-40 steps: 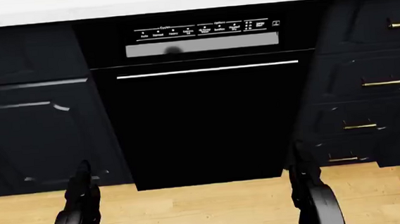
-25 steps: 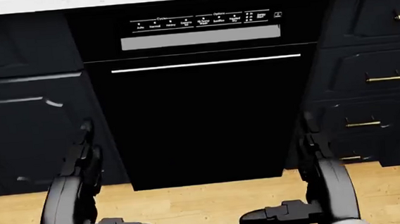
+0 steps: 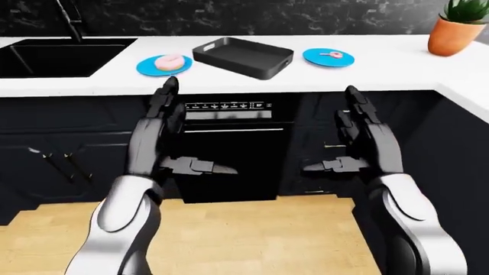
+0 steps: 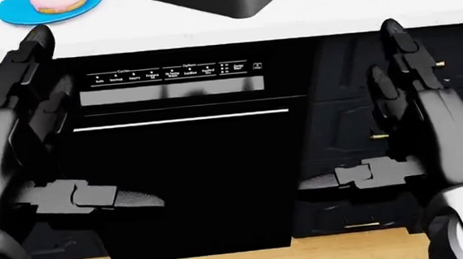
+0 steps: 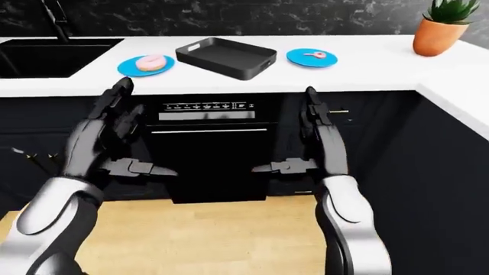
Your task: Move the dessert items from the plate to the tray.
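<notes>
Right, quick notes.
Donut [image 3: 169, 62]: pink-iced, on the left blue plate [image 3: 147, 69], just left of tray [image 3: 243, 57] on the counter [image 3: 382, 69]. Prob. light and soft; icing likely tacky and easy to mar, so take it by the sides, low, w/ gentle squeeze, not on top.
2nd dessert [image 3: 334, 55]: small pink bit on the right plate [image 3: 321, 59], right of tray. Too small to ID; looks v. light, needs a fingertip pinch, may slip.
Tray: dark, rigid, walled, looks empty; sits btwn the two plates, near both.
L hand [image 3: 164, 140]: fingers spread, pointing up, thumb out to the side; holds nothing. Below counter edge, by the dishwasher [image 3: 229, 149].
R hand [image 3: 359, 143]: same pose, mirrored; nothing held, apart from all items.
Vs 0.5 s ago (head view): whole pic shifted, so cam tilted up; counter, donut, tray edge now show at top, floor nearly gone. Both hands risen higher in view, fingertips now near the counter edge.
</notes>
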